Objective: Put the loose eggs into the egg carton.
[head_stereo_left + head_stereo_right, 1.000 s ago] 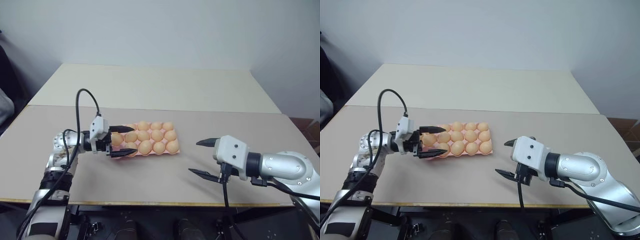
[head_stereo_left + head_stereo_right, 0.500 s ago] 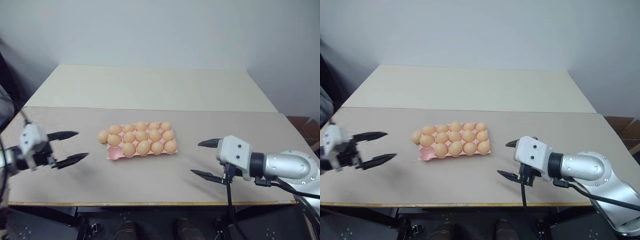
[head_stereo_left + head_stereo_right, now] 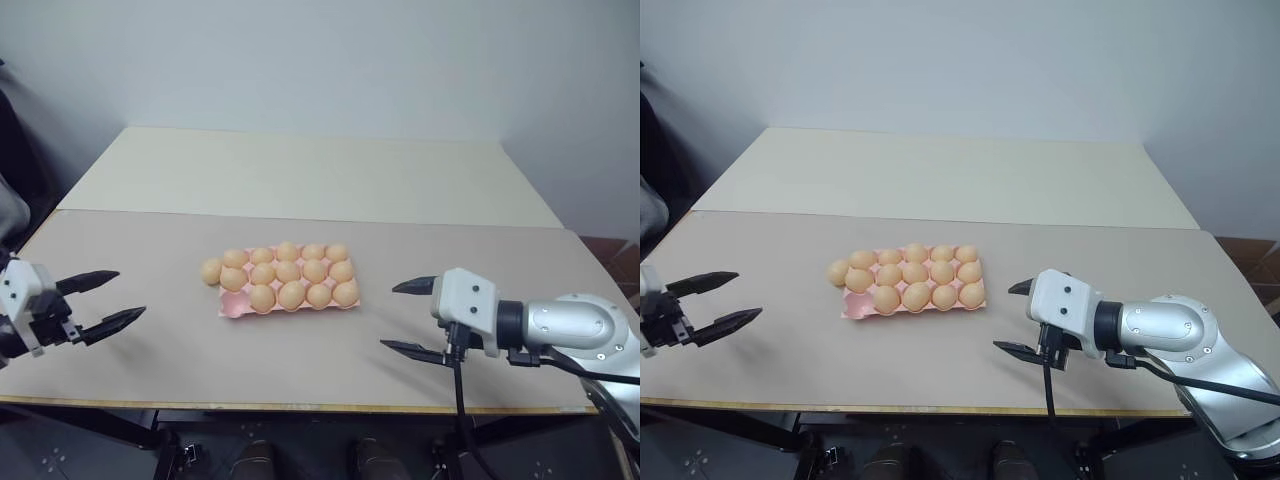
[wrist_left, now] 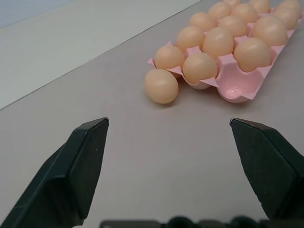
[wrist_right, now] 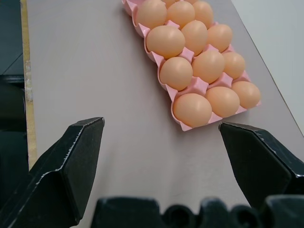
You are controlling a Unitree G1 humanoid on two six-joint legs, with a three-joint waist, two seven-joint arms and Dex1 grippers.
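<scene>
The pink egg carton (image 3: 229, 306) lies in the middle of the table with several pale orange eggs (image 3: 288, 270) in its cups. Its front left cup (image 4: 236, 90) is bare. One loose egg (image 3: 210, 271) rests on the tabletop against the carton's left end, also seen in the left wrist view (image 4: 161, 86). My left gripper (image 3: 130, 293) is open and empty near the table's left edge, well to the left of that egg and pointing towards it. My right gripper (image 3: 387, 316) is open and empty, a little right of the carton (image 5: 183, 125).
The carton lies on a grey-brown tabletop (image 3: 300, 350) whose front edge (image 3: 300, 407) runs just below the grippers. A cream table (image 3: 310, 170) adjoins it at the back, in front of a pale wall. Bare tabletop lies between each gripper and the carton.
My left gripper has drawn back leftwards from the carton's left end to the table's left edge, staying open. The loose egg beside the carton is now uncovered. The right gripper has not moved.
</scene>
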